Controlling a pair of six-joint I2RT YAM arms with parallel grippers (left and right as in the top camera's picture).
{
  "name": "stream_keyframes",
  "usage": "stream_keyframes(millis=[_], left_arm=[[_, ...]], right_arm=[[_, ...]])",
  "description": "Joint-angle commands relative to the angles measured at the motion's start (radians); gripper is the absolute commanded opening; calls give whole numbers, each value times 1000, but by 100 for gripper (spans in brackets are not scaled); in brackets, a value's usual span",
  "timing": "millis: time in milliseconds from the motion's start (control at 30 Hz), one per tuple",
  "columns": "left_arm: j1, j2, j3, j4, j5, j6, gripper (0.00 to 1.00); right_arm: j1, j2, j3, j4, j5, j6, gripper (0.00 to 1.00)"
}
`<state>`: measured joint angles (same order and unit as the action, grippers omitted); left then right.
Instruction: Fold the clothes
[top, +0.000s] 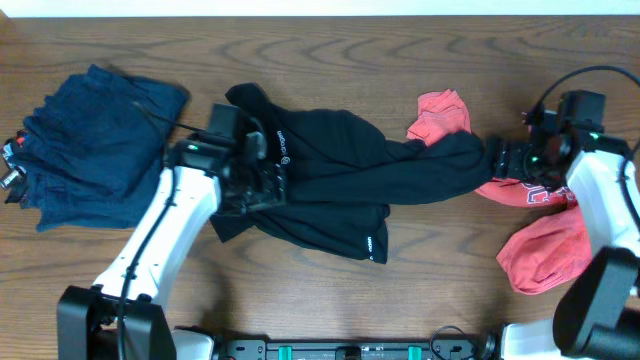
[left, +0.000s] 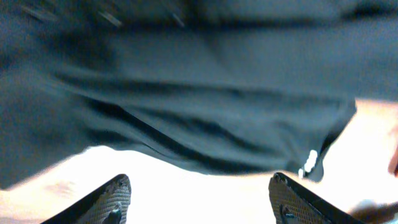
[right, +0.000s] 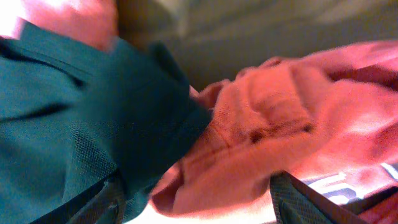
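A dark brown wood-grain counter (top: 330, 300) fills the overhead view, with a pale strip (top: 400, 6) running along its far edge. Little of the room beyond shows.

A crumpled navy fabric garment (top: 95, 140) lies at the left end of the counter. A large black long-sleeved fabric top (top: 330, 165) is spread across the middle. It has a small white logo (top: 281, 150) on the chest and white lettering (top: 370, 243) near the lower hem. One sleeve (top: 440, 165) stretches right towards a soft coral-red garment (top: 545, 250), which lies bunched at the right end. Another coral-red fold (top: 440, 112) lies just behind the sleeve.

The left end effector (top: 268, 180) sits over the left part of the black top, just beside the logo. In the left wrist view the left end effector (left: 199, 202) has its two fingers spread wide with only bare counter between them. The black top (left: 205, 93) lies just ahead of the tips, untouched. The left arm rises from the near left corner and slants up and right, its wrist turned towards the middle of the counter.

The right end effector (top: 497, 158) meets the cuff end of the sleeve, above the coral-red garment. Close up, the right end effector (right: 205, 205) also has its fingers far apart. The dark sleeve (right: 93, 124) drapes over one finger and the coral-red garment (right: 280, 118) is heaped between them. The fabric seems to rest there loosely rather than pinched, though the blur makes that hard to confirm. The right arm comes up the right edge and bends left at the wrist.
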<state>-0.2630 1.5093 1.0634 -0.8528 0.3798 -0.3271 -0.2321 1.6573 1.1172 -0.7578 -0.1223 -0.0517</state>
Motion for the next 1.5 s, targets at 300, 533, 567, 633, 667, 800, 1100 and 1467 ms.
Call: stream_keyframes(millis=[300, 533, 567, 633, 667, 800, 1100, 1467], left_arm=[[-187, 77, -34, 84, -10, -60, 74], [-194, 244, -34, 111, -141, -1, 75], [-194, 265, -33, 120, -142, 5, 75], [-193, 310, -34, 137, -151, 19, 75], [-194, 331, -33, 143, -165, 19, 75], [-192, 366, -33, 142, -192, 16, 75], [-192, 366, -33, 159, -209, 16, 75], [-192, 366, -33, 160, -209, 16, 75]], right_arm=[[16, 233, -12, 137, 126, -30, 74], [17, 227, -12, 122, 145, 24, 70], [17, 222, -12, 107, 144, 29, 71], [17, 204, -12, 80, 145, 29, 73], [16, 186, -12, 61, 148, 29, 74], [16, 103, -12, 1, 148, 28, 77], [16, 97, -13, -122, 169, -53, 83], [16, 188, -15, 23, 246, -54, 80]])
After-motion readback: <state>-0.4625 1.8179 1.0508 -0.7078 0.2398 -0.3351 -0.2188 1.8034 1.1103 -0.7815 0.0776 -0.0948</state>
